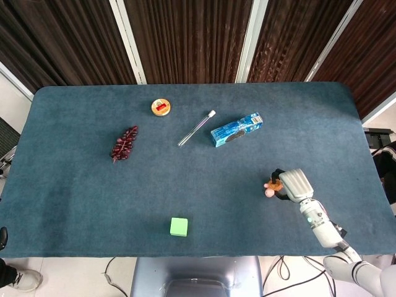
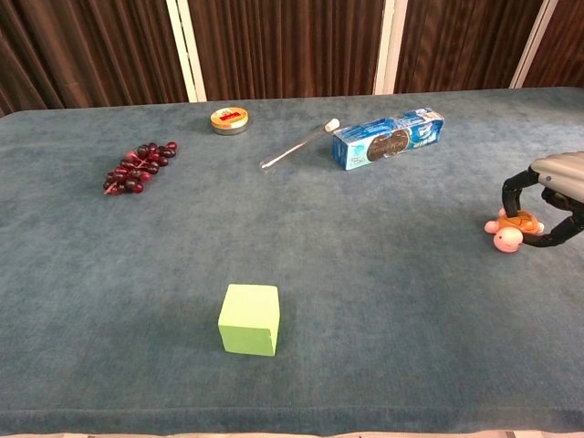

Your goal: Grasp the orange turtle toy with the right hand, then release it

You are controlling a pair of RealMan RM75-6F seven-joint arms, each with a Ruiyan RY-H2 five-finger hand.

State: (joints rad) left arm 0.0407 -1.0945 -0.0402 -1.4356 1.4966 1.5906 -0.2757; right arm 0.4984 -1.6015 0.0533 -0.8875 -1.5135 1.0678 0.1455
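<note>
one orange turtle toy, right robot hand

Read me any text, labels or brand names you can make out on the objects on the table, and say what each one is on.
Nothing can be quoted with confidence.
Blue box: a dark oval label with print, too blurred to read.
Round tin: a red mark on the orange lid, too small to read.
Green cube, grapes, tube and turtle toy: no visible text.
</note>
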